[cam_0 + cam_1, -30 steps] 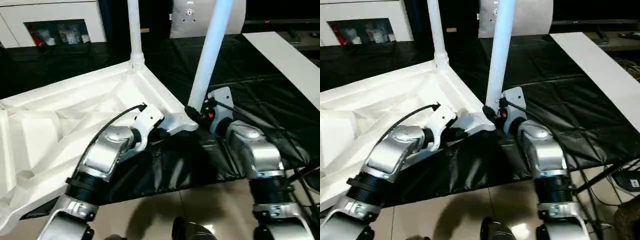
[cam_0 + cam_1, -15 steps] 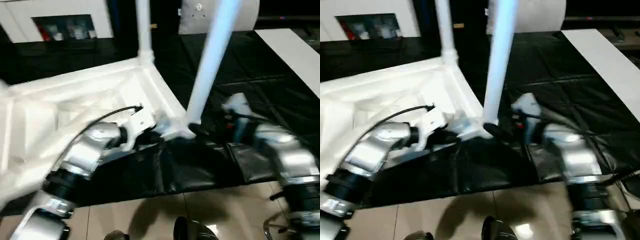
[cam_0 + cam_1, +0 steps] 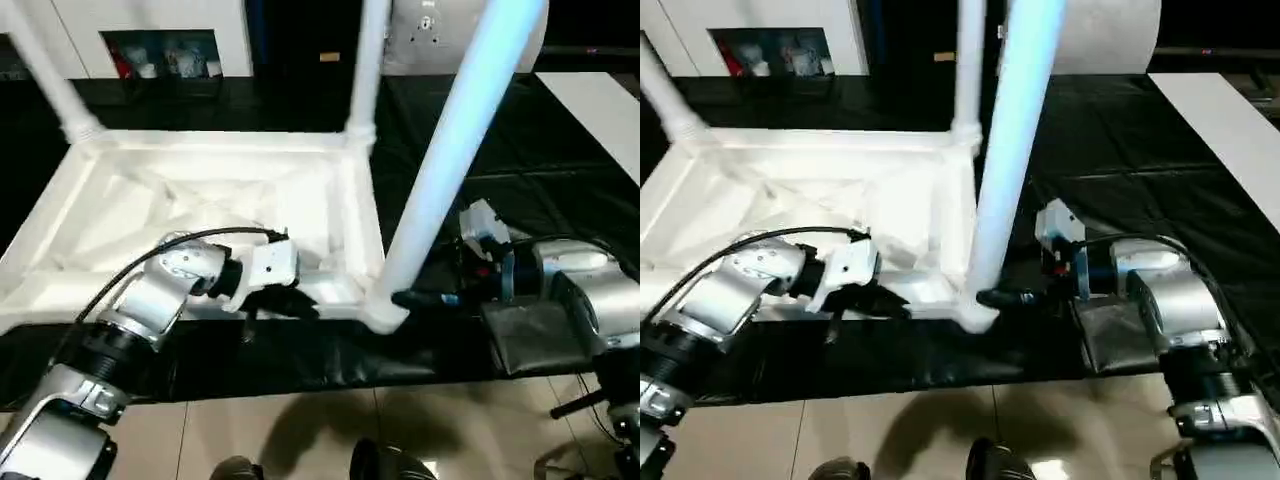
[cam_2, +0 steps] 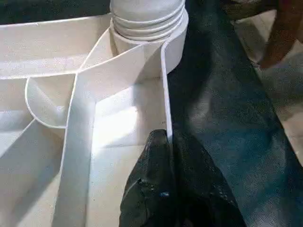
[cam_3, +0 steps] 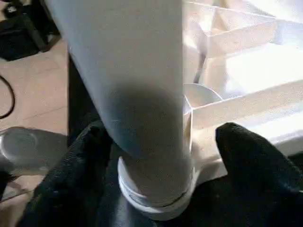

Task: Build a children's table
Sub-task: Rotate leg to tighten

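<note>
The children's table lies upside down, its white ribbed top (image 3: 200,200) facing up on the black sheet. Three legs stand in corner sockets: far left (image 3: 45,80), far right (image 3: 365,70) and near right (image 3: 450,170). My left gripper (image 3: 290,303) is shut on the thin near rim of the top (image 4: 163,90), a little way from the near-right socket. My right gripper (image 3: 405,298) reaches in from the right at the base of the near-right leg (image 5: 137,94). Its black fingers (image 5: 75,170) stand open on either side of the leg, and one is clearly apart from it.
The near-right corner of the top sits at the front edge of the black-sheeted work table (image 3: 560,170), with tiled floor (image 3: 300,430) below. A white board (image 3: 600,100) lies at the right, and a white cabinet (image 3: 150,30) stands behind.
The camera has swung, so the whole picture has shifted. My right gripper's fingers have spread at the leg's base and its wrist has drawn back to the right. My left gripper keeps its hold on the rim.
</note>
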